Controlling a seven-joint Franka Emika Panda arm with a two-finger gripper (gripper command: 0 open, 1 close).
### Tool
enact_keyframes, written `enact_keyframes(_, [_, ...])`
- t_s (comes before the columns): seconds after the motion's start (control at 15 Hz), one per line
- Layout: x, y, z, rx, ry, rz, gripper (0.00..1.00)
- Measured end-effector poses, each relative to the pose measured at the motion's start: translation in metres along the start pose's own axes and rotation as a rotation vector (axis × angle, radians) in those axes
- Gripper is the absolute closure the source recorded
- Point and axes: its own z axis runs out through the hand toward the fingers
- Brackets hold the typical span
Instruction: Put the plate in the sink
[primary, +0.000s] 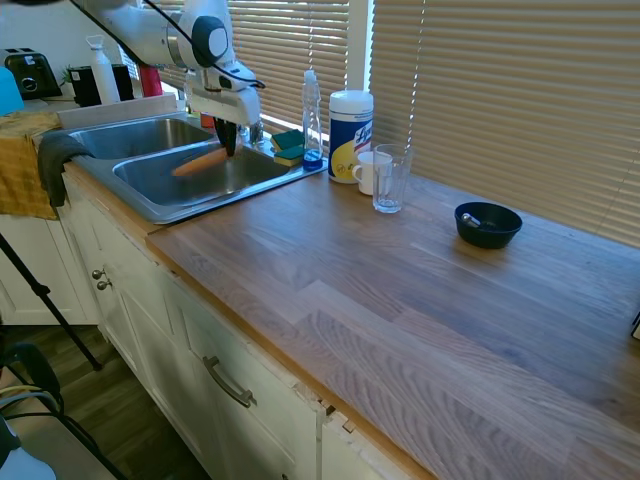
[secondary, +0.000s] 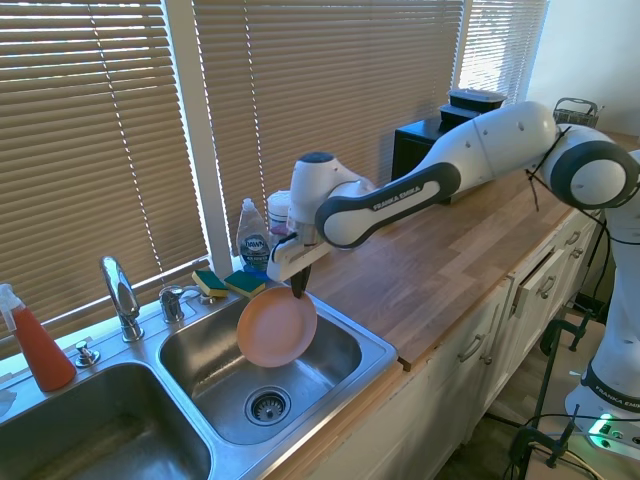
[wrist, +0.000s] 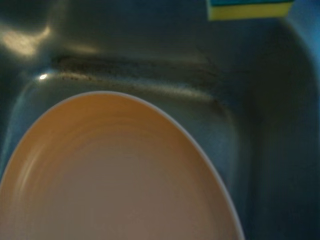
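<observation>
The sink (primary: 150, 200) is taken as landmark. Left of it, a yellow towel (primary: 25, 165) is draped over the tabletop edge. Over the sink's basin nearer the open tabletop, the plate (secondary: 277, 327) is held in the air, tilted, its rim pinched at the upper edge by the jaws of the gripper (secondary: 298, 289). The jaws are closed nearly together on that rim. The plate is not seen touching the basin floor; the drain (secondary: 266, 405) lies below it. In the wrist view the plate (wrist: 115, 175) fills the lower part, with the basin wall behind it.

The plate is judged stiff, fairly light, smooth and likely slippery, possibly breakable if dropped on steel. An edge grip at the rim is the only hold that suits a flat round thing; a slow lowering is called for.

No long axis is had by a round plate; its face is turned away from the window and slightly up, and the lower rim points into the basin.

Right of the sink, sponges (primary: 288, 147), a soap bottle (primary: 312, 118), a wipes canister (primary: 350, 135), a mug (primary: 370, 172), a glass (primary: 390, 178) and a dark bowl (primary: 488, 224) are found along the tabletop (primary: 400, 300).
</observation>
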Motion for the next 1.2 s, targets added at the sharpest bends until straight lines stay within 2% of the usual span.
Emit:
enact_keyframes(0.27, [-0.015, -0.021, 0.050, -0.072, -0.009, -0.022, 1.00])
enact_keyframes(0.33, [-0.018, -0.024, 0.057, -0.087, -0.012, -0.023, 0.00])
enact_keyframes(0.67, [-0.031, -0.030, 0.092, -0.137, -0.016, -0.029, 0.00])
enact_keyframes(1.2, [-0.029, -0.034, 0.083, -0.134, -0.007, -0.027, 0.00])
